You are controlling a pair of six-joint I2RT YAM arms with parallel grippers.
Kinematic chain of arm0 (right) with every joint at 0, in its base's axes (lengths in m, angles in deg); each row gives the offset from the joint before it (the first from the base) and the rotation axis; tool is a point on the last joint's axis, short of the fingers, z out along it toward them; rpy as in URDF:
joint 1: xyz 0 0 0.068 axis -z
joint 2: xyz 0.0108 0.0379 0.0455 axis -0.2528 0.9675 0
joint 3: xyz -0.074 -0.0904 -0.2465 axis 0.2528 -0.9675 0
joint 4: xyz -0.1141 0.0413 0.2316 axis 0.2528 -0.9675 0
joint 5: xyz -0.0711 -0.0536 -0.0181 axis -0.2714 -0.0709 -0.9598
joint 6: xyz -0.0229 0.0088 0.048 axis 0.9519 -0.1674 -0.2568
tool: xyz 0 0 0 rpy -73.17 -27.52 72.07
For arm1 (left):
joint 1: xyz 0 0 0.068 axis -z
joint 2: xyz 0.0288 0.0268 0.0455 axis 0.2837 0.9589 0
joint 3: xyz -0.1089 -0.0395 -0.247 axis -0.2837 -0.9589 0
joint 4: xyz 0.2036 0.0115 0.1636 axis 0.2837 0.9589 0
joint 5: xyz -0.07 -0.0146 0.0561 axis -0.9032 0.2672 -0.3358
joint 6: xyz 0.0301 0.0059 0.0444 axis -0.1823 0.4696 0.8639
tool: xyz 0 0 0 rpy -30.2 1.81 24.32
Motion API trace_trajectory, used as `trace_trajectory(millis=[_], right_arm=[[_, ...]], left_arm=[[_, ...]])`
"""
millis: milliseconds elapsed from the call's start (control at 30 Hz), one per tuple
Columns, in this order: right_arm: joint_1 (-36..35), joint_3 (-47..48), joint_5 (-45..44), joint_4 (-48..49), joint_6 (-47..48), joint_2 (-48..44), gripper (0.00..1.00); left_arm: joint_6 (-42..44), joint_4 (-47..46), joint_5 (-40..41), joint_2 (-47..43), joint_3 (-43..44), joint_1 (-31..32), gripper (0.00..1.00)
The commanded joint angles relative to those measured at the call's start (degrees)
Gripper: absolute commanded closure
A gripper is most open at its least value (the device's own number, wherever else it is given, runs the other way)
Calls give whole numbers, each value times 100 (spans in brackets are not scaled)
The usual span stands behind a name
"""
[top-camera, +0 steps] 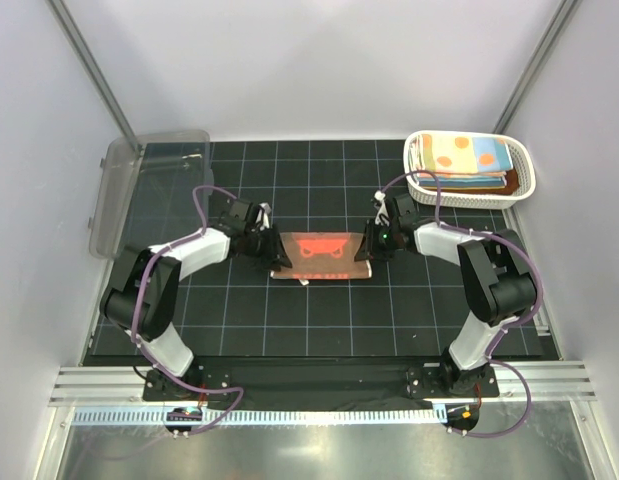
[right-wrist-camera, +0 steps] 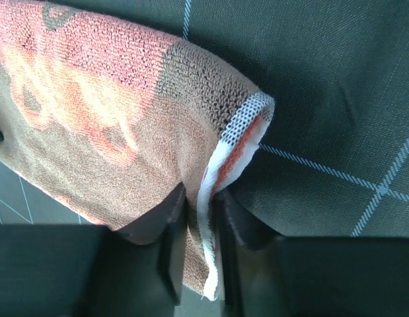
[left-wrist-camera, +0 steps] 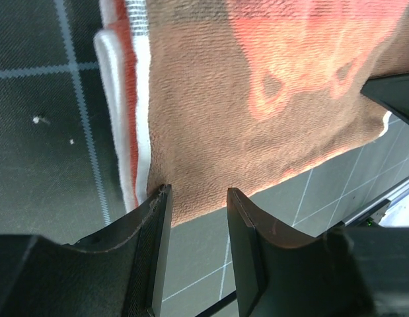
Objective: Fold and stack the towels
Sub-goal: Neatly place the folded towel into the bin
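A brown towel with a coral-red bear lies folded in a strip at the middle of the black mat. My left gripper is at its left end, open. In the left wrist view the open gripper has the towel's near edge right at its fingertips, with nothing between them. My right gripper is at the right end. In the right wrist view this gripper is shut on the towel's white-hemmed corner. Other folded towels, polka-dotted on top, lie stacked in the basket.
The white lattice basket stands at the back right, close behind my right arm. A clear plastic bin stands tipped at the back left. The black gridded mat covers the table; a metal rail runs along the near edge.
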Motion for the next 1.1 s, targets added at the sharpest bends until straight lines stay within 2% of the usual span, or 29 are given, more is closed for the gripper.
trace_trajectory(millis=[0, 67, 200, 333, 400, 533, 633, 800, 967, 1067], right_arm=[[-52, -155, -141, 46, -28, -80, 74], [-53, -226, -133, 151, -63, -142, 80], [-61, -69, -89, 91, -46, -247, 99], [-52, 485, -299, -497, 174, -291, 99], [-44, 896, -431, -989, 340, -239, 99], [-35, 1522, -792, -1693, 631, -151, 99], [18, 2014, -941, -2175, 903, -37, 99], [193, 3285, -1415, -2879, 1404, 401, 99], [851, 4606, -1346, -3503, 1861, 929, 99], [1247, 5973, -1223, -3942, 2089, 1483, 99]], left_arm=[[18, -122, 154, -27, -87, 13, 58], [27, -35, 216, -1, -104, 14, 58], [-8, -17, 286, -18, -148, 14, 58], [61, 456, 523, -263, 263, 5, 57], [158, 1167, 795, -431, 597, -30, 56], [658, 2056, 1550, -966, 1668, -144, 50], [966, 2435, 1753, -1178, 2056, -197, 49], [1160, 2506, 1974, -1459, 2006, -241, 47], [1205, 2418, 1904, -1451, 1777, -241, 47], [1257, 2409, 1825, -1328, 1785, -241, 47]])
